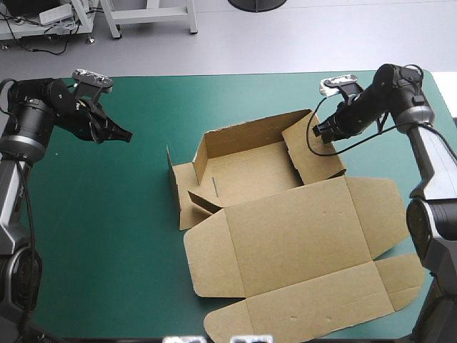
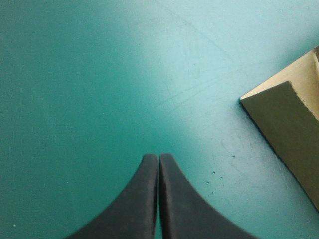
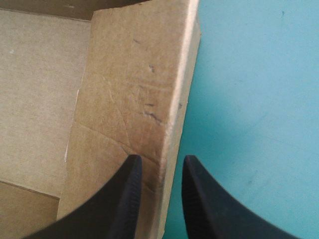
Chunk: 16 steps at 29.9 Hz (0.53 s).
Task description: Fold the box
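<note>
The brown box [image 1: 285,236] lies in the middle of the table. Its back wall and left flaps are raised, and the wide lid panel lies flat toward the front. My right gripper [image 1: 319,131] is at the box's right side wall [image 1: 310,153]. In the right wrist view its fingers [image 3: 160,162] are part open, with the edge of that wall [image 3: 134,89] between them. My left gripper [image 1: 127,136] hovers over bare cover to the left of the box. It is shut [image 2: 159,157] on nothing, and a corner of the box [image 2: 289,119] shows ahead of it and to one side.
The teal-green cover [image 1: 107,236] is bare on the left between my left gripper and the box. The lid's flaps [image 1: 400,279] reach close to the table's front right corner.
</note>
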Available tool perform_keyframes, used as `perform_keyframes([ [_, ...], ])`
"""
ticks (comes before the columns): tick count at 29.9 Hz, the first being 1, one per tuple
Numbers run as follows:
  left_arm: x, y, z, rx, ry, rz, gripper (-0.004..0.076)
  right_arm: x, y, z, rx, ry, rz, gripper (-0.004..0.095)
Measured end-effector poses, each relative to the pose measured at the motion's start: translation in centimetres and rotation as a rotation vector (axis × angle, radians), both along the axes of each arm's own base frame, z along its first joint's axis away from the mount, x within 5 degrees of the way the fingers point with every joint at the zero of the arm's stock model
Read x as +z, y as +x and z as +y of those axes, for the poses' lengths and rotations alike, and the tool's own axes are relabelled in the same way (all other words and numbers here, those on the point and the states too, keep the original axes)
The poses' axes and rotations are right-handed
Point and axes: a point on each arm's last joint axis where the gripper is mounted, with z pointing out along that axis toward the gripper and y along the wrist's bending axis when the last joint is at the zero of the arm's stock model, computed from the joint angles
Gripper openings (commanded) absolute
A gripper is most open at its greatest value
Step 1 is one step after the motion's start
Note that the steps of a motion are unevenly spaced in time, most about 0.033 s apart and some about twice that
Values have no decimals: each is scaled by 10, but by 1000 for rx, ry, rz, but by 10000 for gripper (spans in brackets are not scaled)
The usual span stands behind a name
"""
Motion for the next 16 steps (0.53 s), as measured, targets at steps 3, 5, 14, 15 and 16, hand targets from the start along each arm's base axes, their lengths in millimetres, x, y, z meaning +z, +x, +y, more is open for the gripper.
perform_keyframes([
  [3,0,0,0,0,0,0,-6,-12,5,2,5,20,30,270],
  [5,0,0,0,0,0,0,-6,-21,9,4,9,42,52,270],
  [14,0,0,0,0,-1,0,-6,-39,16,7,22,66,82,249],
  [15,0,0,0,0,-1,0,-6,-39,17,7,21,67,81,240],
  [16,0,0,0,0,-1,0,-6,-40,18,7,19,67,80,228],
])
